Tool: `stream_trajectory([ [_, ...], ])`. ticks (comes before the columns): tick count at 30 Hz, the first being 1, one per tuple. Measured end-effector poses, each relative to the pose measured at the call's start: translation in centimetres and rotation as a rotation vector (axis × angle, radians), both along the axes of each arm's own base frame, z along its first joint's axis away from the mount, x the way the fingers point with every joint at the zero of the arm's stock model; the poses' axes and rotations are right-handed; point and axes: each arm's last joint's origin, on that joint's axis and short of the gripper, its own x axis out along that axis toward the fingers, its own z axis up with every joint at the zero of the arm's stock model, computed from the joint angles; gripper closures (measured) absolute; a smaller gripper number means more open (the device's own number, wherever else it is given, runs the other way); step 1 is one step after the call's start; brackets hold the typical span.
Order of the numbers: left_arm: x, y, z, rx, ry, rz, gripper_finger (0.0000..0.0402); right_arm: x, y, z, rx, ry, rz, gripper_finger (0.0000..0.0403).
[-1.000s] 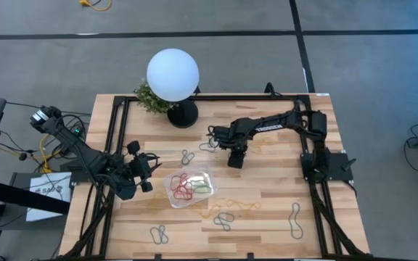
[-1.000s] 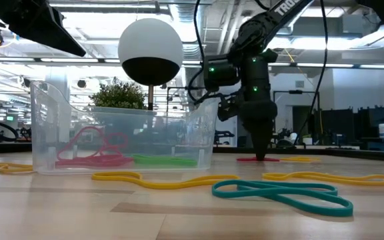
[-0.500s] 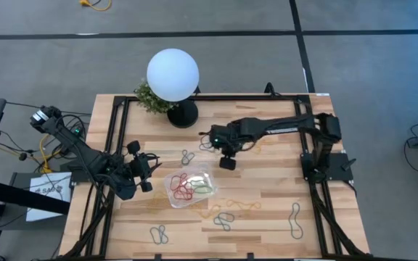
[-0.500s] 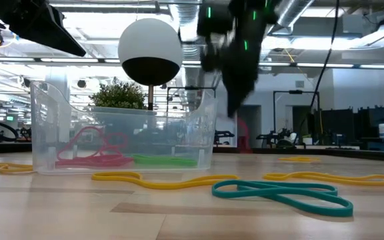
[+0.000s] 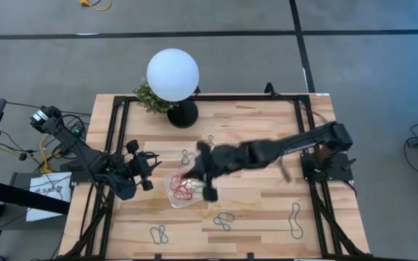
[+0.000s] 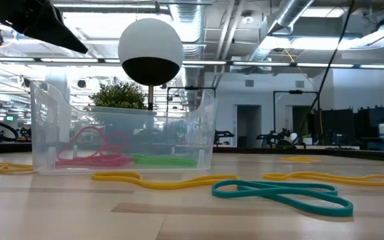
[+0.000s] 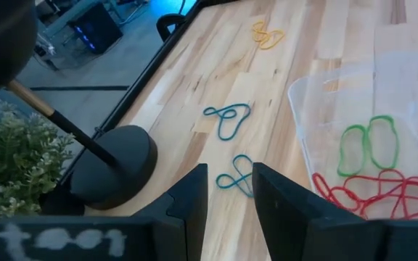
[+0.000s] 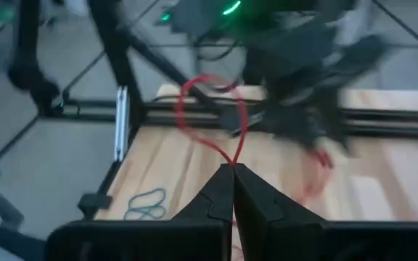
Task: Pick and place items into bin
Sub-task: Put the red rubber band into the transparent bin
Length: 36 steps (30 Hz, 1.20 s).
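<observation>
The bin [image 5: 189, 187] is a clear tray in the middle of the table, holding red loops [image 7: 372, 194] and a green loop [image 7: 369, 145]. My right gripper [image 5: 200, 174] reaches across over the bin's far right side, blurred, shut on a red loop [image 8: 210, 116]. My left gripper [image 7: 227, 196] stands open just left of the bin, with nothing between its fingers. More loops lie flat on the wood: two blue ones [image 7: 227, 119] beyond the bin, a yellow one [image 6: 165, 180] and a teal one [image 6: 282, 193] near the front. My right gripper pinches the red loop at one point of its strand [image 8: 232, 164], between the very tips of its two fingers. The rest of the loop stands out past the fingertips in an open oval, clear of the table.
A white globe lamp [image 5: 173, 75] on a black base [image 7: 115, 159] and a small plant [image 5: 149, 98] stand at the far left. Other loops lie near the front edge [image 5: 158, 233] and front right [image 5: 294, 220]. Black rails [image 5: 115, 145] run along the table's sides.
My right gripper has risen from the far middle of the table with the red loop, which lay on the wood a second ago. It has swung fast toward the table's left and near side, arriving over the bin.
</observation>
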Motion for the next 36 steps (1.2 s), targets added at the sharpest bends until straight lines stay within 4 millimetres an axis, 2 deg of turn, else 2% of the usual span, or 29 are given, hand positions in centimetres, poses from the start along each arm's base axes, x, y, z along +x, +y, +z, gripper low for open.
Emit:
stream_trajectory([
  [3, 0.0, 0.0, 0.0, -0.023, -0.016, 0.011, 0.0301, 1.9, 1.6, -3.9, -0.044, 0.055, 0.037, 0.0403],
  [6, 0.0, 0.0, 0.0, -0.030, -0.020, 0.016, 0.0301, 3.6, 2.1, -7.3, -0.046, 0.103, 0.034, 0.0403],
  [10, 0.0, 0.0, 0.0, -0.030, -0.020, 0.016, 0.0301, 4.9, 1.6, -11.3, -0.052, 0.194, 0.007, 0.0403],
  [12, 0.0, 0.0, 0.0, -0.029, -0.019, 0.015, 0.0301, 5.3, 1.1, -12.5, -0.042, 0.226, -0.014, 0.0403],
  [17, 0.0, 0.0, 0.0, -0.023, -0.015, 0.012, 0.0301, 6.0, 0.0, -13.4, -0.011, 0.235, -0.051, 0.0403],
  [23, 0.0, 0.0, 0.0, -0.021, -0.013, 0.011, 0.0301, 6.1, -0.8, -13.4, 0.143, 0.269, -0.102, 0.0403],
  [29, 0.0, 0.0, 0.0, -0.024, -0.015, 0.012, 0.0301, 6.1, -1.0, -13.6, 0.155, 0.284, -0.115, 0.0391],
  [36, 0.0, 0.0, 0.0, -0.024, -0.014, 0.012, 0.0301, 6.8, -0.5, -16.7, 0.144, 0.328, -0.113, 0.0344],
])
